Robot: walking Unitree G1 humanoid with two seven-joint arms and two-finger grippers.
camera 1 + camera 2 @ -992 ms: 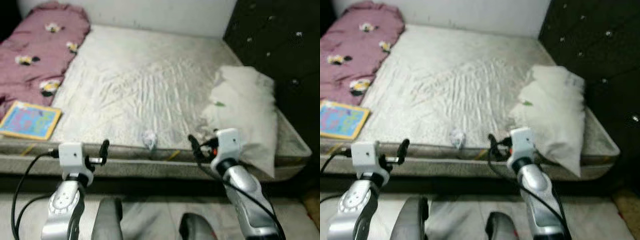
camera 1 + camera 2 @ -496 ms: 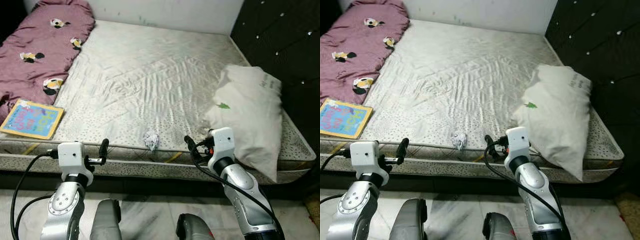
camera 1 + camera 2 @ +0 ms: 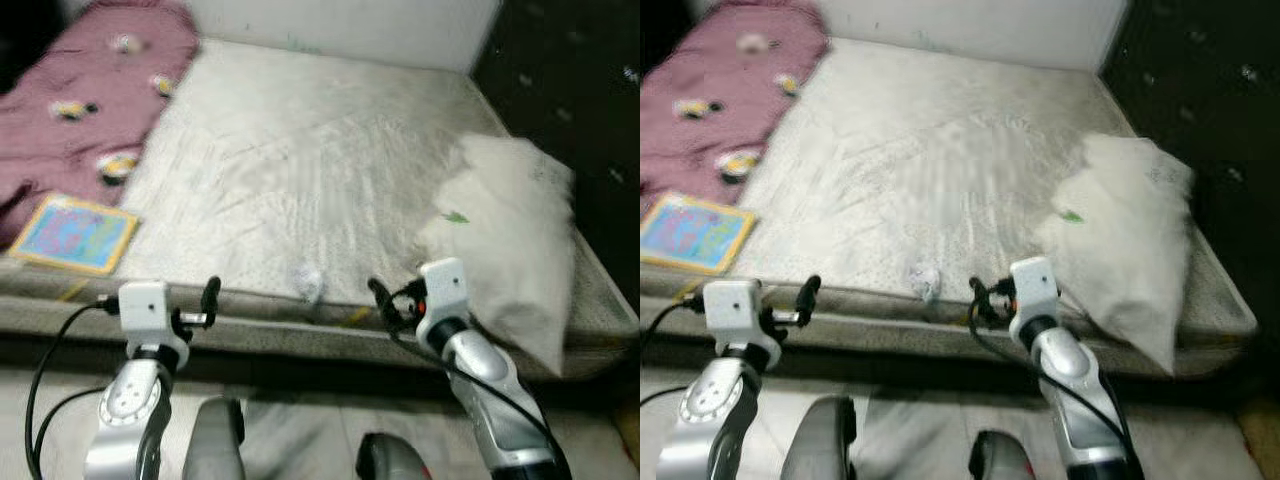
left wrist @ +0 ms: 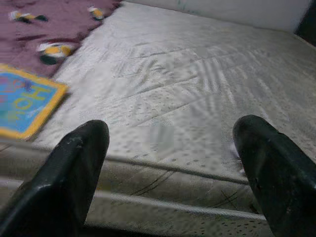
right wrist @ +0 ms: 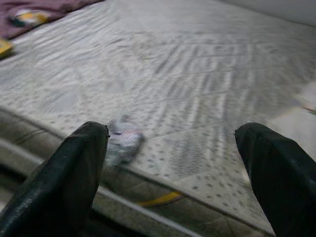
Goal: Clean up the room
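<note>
A crumpled paper wad [image 3: 307,283] lies near the front edge of the mattress [image 3: 300,170], between both grippers. The left gripper [image 4: 173,168] and right gripper [image 5: 173,168] hover at the bed's edge, fingers spread apart, holding nothing.

A bed [image 3: 300,170] stretches ahead, its near edge just beyond both tools. A crumpled wad [image 3: 308,282] lies on that edge, between the left tool [image 3: 208,298] and right tool [image 3: 380,300]. A pillow [image 3: 510,240] lies at right, a blanket [image 3: 80,120] at far left, a book [image 3: 72,233] before it
</note>
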